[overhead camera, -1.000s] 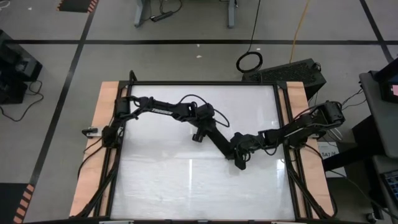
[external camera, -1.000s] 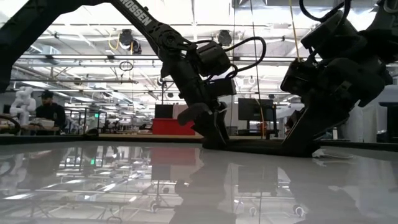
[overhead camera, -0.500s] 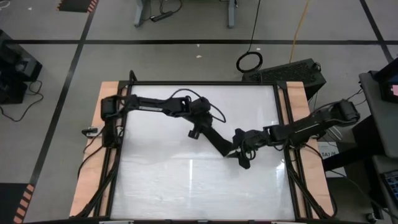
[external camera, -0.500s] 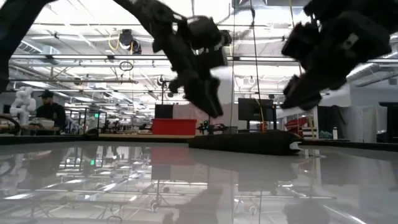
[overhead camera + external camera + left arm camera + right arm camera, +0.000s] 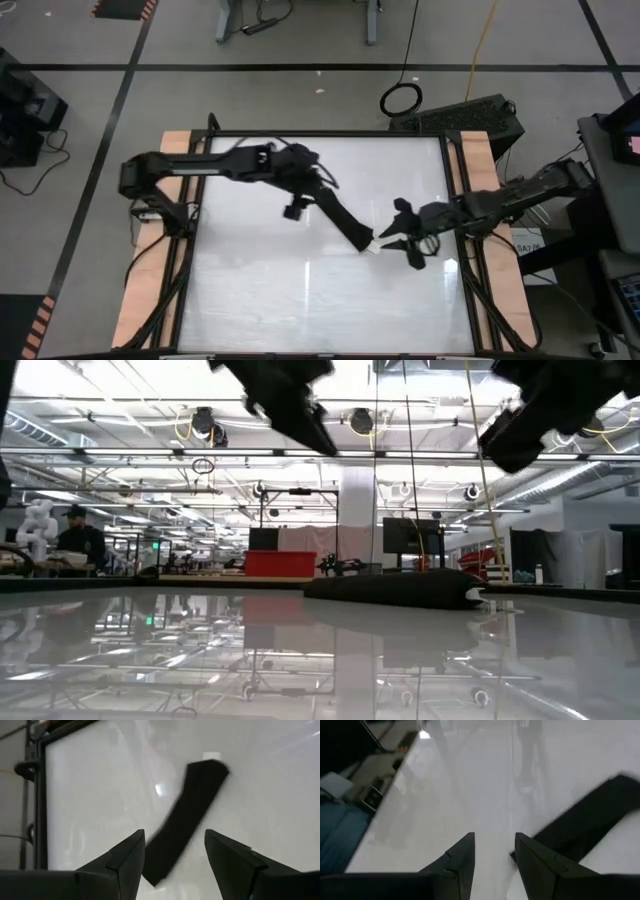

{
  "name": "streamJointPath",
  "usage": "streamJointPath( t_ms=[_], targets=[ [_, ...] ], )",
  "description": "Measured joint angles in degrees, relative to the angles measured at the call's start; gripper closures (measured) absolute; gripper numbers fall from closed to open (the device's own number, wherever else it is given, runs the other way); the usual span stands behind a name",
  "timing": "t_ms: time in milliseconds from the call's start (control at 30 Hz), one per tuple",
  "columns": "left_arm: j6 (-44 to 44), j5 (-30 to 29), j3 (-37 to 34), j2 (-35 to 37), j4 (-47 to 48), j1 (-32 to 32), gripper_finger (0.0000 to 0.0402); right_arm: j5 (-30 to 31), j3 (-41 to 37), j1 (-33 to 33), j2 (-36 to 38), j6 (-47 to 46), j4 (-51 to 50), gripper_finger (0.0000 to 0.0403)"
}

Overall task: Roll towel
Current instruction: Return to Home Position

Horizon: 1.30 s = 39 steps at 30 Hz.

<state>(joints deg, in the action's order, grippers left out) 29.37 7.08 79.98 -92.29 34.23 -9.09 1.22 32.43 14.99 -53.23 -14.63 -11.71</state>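
Towel (image 5: 348, 222): rolled black strip, flat near the centre of the tabletop (image 5: 260, 290), lying 11-to-5 o'clock from above, well apart from every edge.
Left gripper (image 5: 172, 837): aloft over its 11 o'clock end, fingers apart, empty.
Right gripper (image 5: 494, 836): aloft at 3 o'clock of its other end, fingers apart, empty.

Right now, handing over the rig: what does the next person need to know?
Left gripper: open, empty, raised above the table, near the roll's end on the left arm's side.
Right gripper: open, empty, raised, beside the roll's other end, where the white tag shows.
Towel: a long narrow roll lying diagonally mid-table, touched by neither gripper.
Done: towel rolled and released.
Left: bring both arms home; both reach out over the table.
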Motion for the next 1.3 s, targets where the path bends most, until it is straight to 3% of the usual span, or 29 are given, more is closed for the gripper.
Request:
streamJointPath(
  t_ms=[100, 267, 433, 733, 1200, 1300],
  targets=[
    [-2.59, -0.13, -0.29, 4.77, 0.8, 1.18, 0.0189, 2.63, -0.03, 2.38, 5.62, 0.9, -4.53, 0.0273],
    [-6.86, -3.44, -6.84, 14.71, -1.42, 2.82, 0.0189, 8.32, -0.02, 6.82, 14.32, 2.41, -9.26, 0.0273],
    [-13.04, -8.01, -19.35, 25.44, -6.85, 3.75, 0.0189, 12.5, 0.04, 10.27, 21.67, 3.4, -13.3, 0.0273],
    [-25.35, -12.09, -48.2, 43.64, -28.61, 10.59, 0.0189, 13.78, -4.07, 12.67, 32.6, 5.74, -13.71, 0.0273],
    [-38.25, -25.22, -78.12, 53.19, -59.46, 18.72, 0.0189, 14.17, -22.88, 12.41, 47.03, 10.48, -1.9, 0.0273],
    [-42.1, -28.93, -79.57, 53.47, -57.78, 19.64, 0.0189, 14.72, -25.82, 12.43, 49.56, 12.12, 0.06, 0.0273]
  ],
)
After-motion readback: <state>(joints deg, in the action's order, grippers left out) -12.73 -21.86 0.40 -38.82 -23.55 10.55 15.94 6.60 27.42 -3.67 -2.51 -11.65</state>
